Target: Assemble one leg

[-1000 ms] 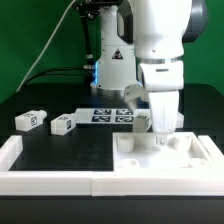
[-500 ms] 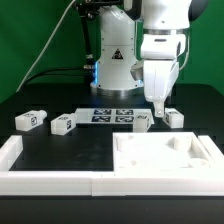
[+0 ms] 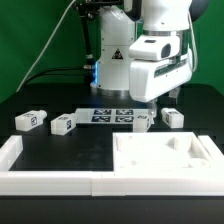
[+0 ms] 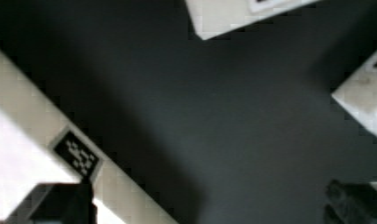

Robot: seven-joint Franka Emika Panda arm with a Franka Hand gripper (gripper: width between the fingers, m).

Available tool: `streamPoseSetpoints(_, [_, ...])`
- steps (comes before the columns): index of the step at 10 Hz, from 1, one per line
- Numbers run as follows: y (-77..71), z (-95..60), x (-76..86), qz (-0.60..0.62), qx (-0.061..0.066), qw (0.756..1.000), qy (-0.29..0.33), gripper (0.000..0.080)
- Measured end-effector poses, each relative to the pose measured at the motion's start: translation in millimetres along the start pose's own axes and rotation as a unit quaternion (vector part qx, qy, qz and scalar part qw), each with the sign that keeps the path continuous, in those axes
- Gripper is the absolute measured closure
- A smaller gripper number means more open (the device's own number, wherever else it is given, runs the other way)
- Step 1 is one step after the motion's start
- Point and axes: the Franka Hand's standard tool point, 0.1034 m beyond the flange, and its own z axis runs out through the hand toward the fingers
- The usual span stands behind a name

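the gripper (image 4: 203, 204) hangs above the table over the exterior view's right end of the marker board (image 3: 110, 114), and it holds nothing. in the wrist view its two dark fingers (image 4: 50, 203) show far apart with black table and a white tagged edge between them, so the jaws are spread. four legs lie loose. the nearest leg (image 3: 173, 117) lies just past the board's right end in the exterior view, almost under the hand. a second leg (image 3: 143, 120) sits right beside that same end of the board. a third leg (image 3: 63, 124) and a fourth leg (image 3: 30, 119) lie off the board's other end, the fourth well apart from it. the large flat white square piece (image 3: 165, 150) rests on the camera side of the board, with no leg standing on it, so i judge the task is at its start, the pick not yet made. the coming move turns on one thing: the nearest leg lies below the fingers and a little toward the exterior view's right. its long axis seems to run roughly front to back in that view, slightly skewed, so the jaws would need to close across its short width. white tagged edges show in the wrist view, but i cannot tell which parts they are.
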Motion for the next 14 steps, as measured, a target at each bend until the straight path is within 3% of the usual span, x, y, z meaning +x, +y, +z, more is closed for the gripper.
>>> streamPoseSetpoints(3, [-27.4,11.8,-4.0,0.192,0.008,0.981,0.002,0.015])
streamPoseSetpoints(5, [-41.6,17.9,-5.2,0.251,0.015,0.968,0.0,0.015])
streamPoseSetpoints(7, [-55.0,22.2,-5.1,0.24,0.016,0.971,-0.002,0.015])
streamPoseSetpoints(11, [-58.4,23.2,-6.4,0.236,0.023,0.971,-0.023,0.015])
streamPoseSetpoints(14, [-66.6,21.0,-12.3,0.227,0.066,0.959,-0.156,0.015])
